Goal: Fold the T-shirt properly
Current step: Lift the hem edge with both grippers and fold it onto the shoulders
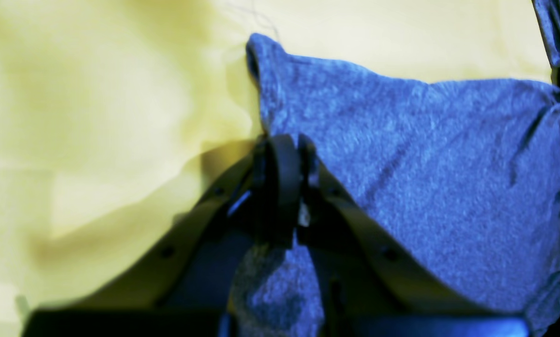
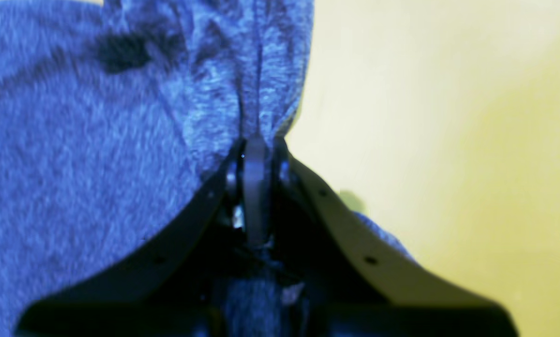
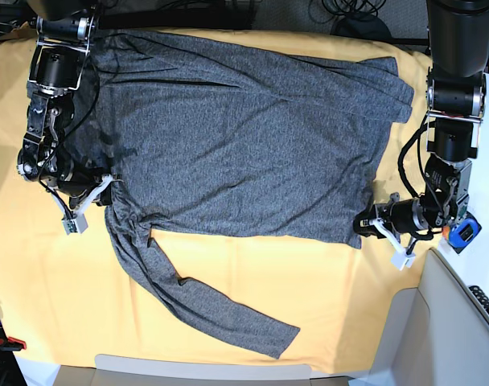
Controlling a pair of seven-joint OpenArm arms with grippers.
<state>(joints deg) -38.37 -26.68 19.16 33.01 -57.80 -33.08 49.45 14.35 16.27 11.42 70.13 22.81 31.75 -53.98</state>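
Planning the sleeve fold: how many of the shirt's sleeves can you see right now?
2. One sleeve trails diagonally across the yellow cloth toward the near edge. The other sleeve lies folded along the T-shirt at the far edge.

I see a heather-grey marl T-shirt point(image 3: 244, 137) on a plain yellow-orange cloth sheet point(image 3: 59, 305); my arms are black.

I see the tabletop point(image 3: 3, 141) covered by a yellow-orange cloth sheet point(image 3: 333, 273). The grey T-shirt point(image 3: 236, 137) lies spread flat on the sheet, filling its upper half; one long sleeve point(image 3: 196, 301) trails down toward the near edge. Sheet is bare along the bottom and far left.
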